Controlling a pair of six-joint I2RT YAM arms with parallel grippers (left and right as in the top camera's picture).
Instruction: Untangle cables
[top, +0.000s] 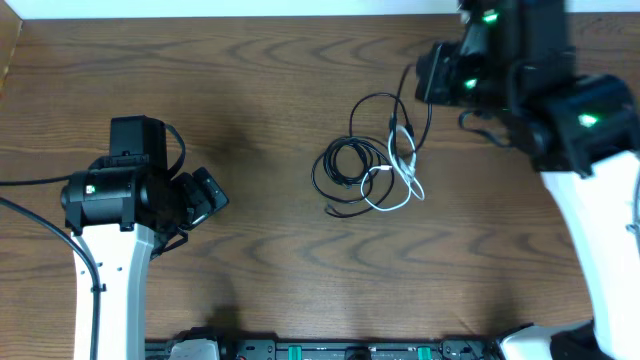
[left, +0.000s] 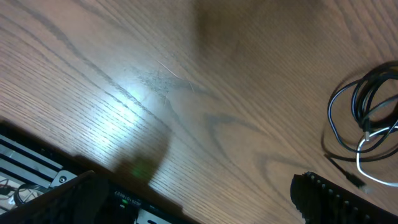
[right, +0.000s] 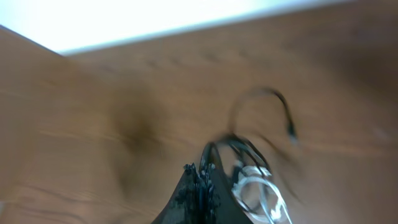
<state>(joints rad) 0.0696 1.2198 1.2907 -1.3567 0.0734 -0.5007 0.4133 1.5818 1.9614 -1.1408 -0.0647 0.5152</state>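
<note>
Brown wood-grain worktop (top: 250, 80) is carrying the cables (top: 372, 168) right of centre, where black loops (top: 345, 160) are lying tangled with a white cord (top: 405, 168). My right gripper (top: 432, 75) is hovering just beside the tangle's far edge. Its own view is blurring, but its jaws are shut. My left gripper (top: 207, 194) is hanging well apart from the cables, fingers spread wide.

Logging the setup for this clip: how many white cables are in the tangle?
1. The white cable loops through the right side of the black cables, mid-table; overlapping loops might hide another.
</note>
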